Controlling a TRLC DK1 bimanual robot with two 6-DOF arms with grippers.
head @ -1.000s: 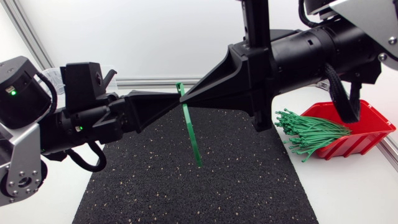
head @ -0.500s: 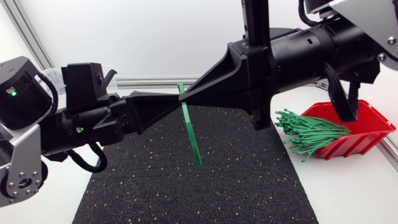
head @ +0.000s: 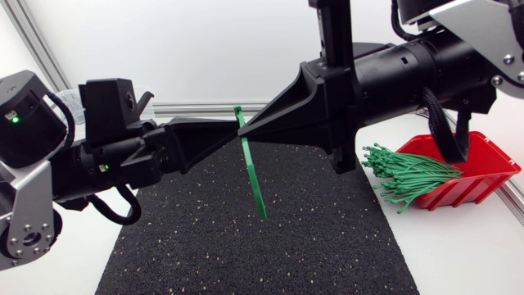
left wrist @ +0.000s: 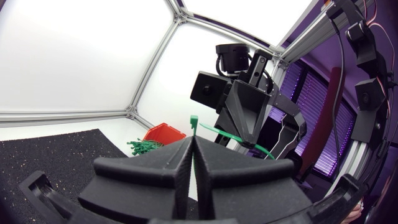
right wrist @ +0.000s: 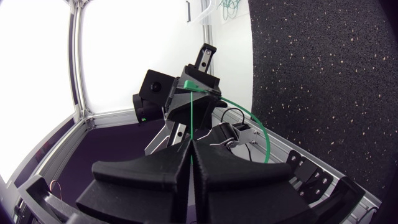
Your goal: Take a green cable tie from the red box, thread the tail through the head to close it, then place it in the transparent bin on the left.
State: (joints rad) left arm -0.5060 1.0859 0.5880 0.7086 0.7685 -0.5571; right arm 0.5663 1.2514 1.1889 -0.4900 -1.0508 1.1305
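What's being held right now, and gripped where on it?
One green cable tie, pinched by the left gripper just below its head and by the right gripper near its tail end; the tail is looped back to the head.

My right arm (head: 409, 65) hides the red box's (head: 483, 184) far side; my right pincer (head: 248, 131) covers the cable tie's (head: 254, 180) gripped stretch.

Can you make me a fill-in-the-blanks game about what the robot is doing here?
1. The left claw and the right claw both pinch one ___ cable tie.
2. The spare ties stick out of a ___ box.
3. The held cable tie hangs above a ___ mat.

Missing words: green; red; black.
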